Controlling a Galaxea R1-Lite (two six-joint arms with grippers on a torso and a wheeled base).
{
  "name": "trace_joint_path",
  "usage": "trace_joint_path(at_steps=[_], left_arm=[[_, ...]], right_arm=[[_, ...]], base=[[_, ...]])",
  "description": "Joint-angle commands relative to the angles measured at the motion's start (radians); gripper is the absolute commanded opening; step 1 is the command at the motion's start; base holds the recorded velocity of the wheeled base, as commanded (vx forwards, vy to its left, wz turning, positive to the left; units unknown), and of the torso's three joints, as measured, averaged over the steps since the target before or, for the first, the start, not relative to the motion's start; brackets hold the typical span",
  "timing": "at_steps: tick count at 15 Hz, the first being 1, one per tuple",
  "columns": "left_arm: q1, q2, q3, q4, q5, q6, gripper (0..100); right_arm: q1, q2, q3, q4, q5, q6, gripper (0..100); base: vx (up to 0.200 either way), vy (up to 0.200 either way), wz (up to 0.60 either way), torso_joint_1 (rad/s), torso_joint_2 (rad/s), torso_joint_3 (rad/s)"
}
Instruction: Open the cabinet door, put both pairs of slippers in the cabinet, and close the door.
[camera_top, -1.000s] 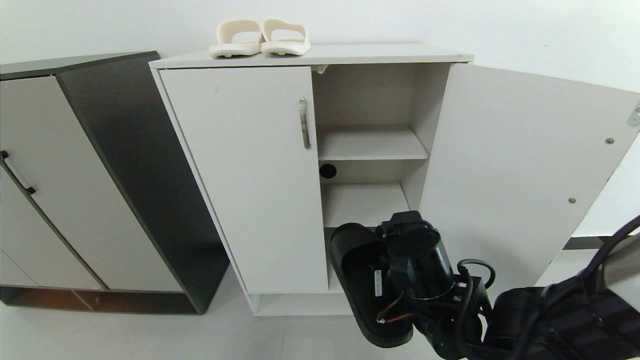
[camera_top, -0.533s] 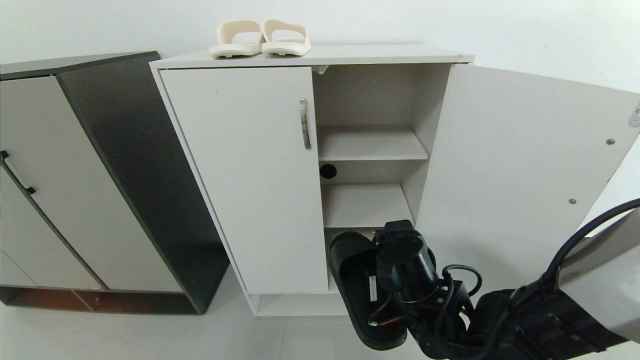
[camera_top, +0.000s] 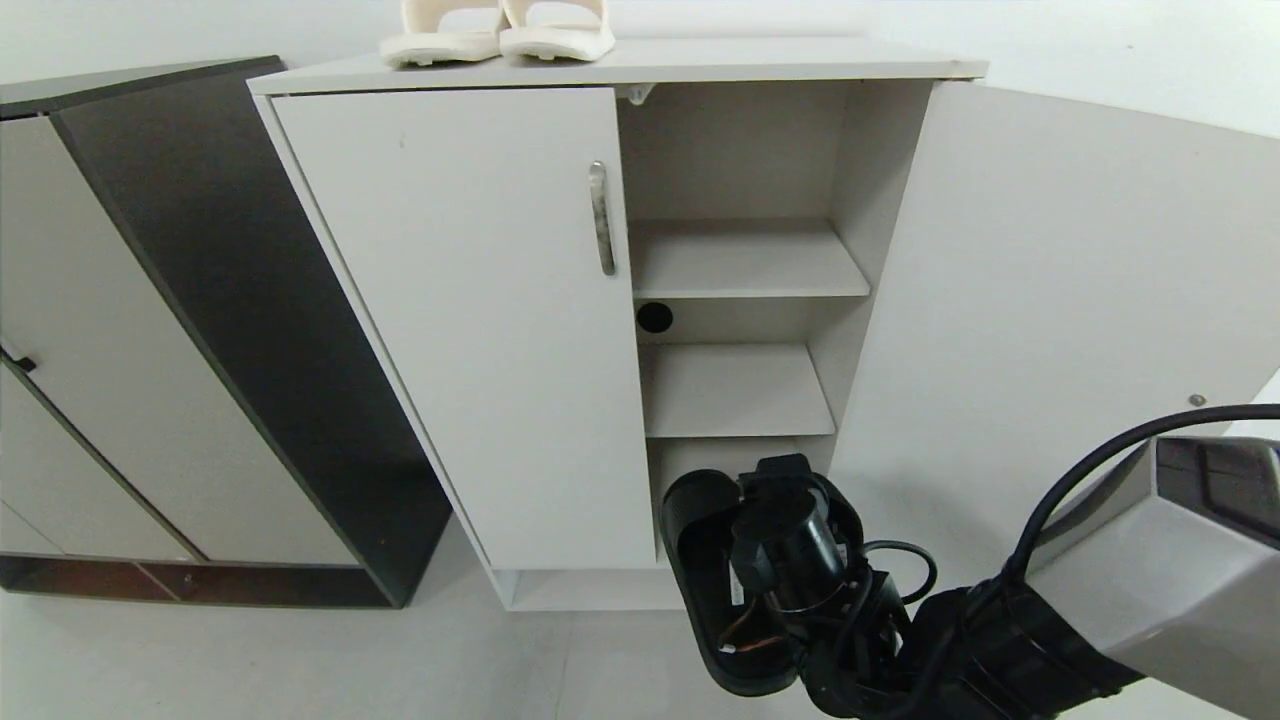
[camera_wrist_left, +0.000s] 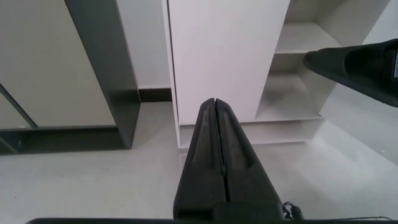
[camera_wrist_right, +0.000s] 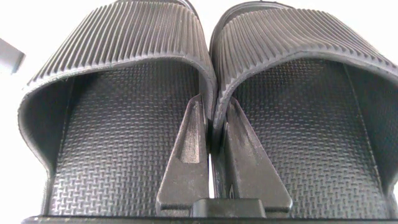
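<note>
R gripper (camera_wrist_right: 211, 112) fingers clenched on black slippers (camera_top: 700, 560), pinching the pair's inner strap edges together. Pair held low, toes at bottom compartment of white cabinet (camera_top: 780, 68). R door (camera_top: 1050, 280) open, L door (camera_top: 450, 300) shut. Cream slippers (camera_top: 500, 38) on cabinet top. L gripper (camera_wrist_left: 214, 106) pressed closed, empty, above floor (camera_wrist_left: 93, 180).

Upper slippers (camera_top: 500, 35): on cabinet (camera_top: 700, 70) top, left part.
Lower slippers (camera_top: 700, 560): in right gripper (camera_wrist_right: 211, 109), before bottom compartment.
Open door (camera_top: 1050, 300): right of shelves.
Second cabinet (camera_top: 250, 350): left.
</note>
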Motion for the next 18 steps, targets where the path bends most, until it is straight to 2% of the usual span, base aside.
trace_joint_path(at_steps=[1,4,6,8,11,12,18], left_arm=[[0.0,0.003,0.0,-0.001,0.0,-0.002,0],[0.0,0.003,0.0,0.0,0.0,0.0,0],[0.0,0.003,0.0,0.0,0.0,0.0,0],[0.0,0.003,0.0,-0.001,0.0,0.0,0],[0.0,0.003,0.0,0.0,0.0,-0.002,0],[0.0,0.003,0.0,-0.001,0.0,-0.002,0],[0.0,0.001,0.0,-0.001,0.0,-0.002,0]], right_arm=[[0.0,0.025,-0.02,-0.001,-0.002,-0.001,0],[0.0,0.043,-0.007,-0.047,-0.037,0.001,0],[0.0,0.043,0.036,-0.221,-0.094,-0.065,0],[0.0,0.061,0.094,-0.402,-0.097,-0.165,0],[-0.023,0.14,0.106,-0.676,-0.123,-0.301,0],[-0.031,0.155,0.105,-0.716,-0.123,-0.32,0],[-0.034,0.157,0.095,-0.744,-0.117,-0.323,0]], base=[[0.0,0.0,0.0,-0.002,-0.01,-0.193],[0.0,0.0,0.0,0.002,0.0,-0.199],[0.0,0.0,0.0,0.0,0.01,-0.2],[0.0,0.0,0.0,0.002,0.0,-0.173],[0.0,0.0,0.0,-0.001,0.0,-0.019],[0.0,0.0,0.0,0.0,0.0,0.0],[0.0,0.0,0.0,0.0,0.0,0.0]])
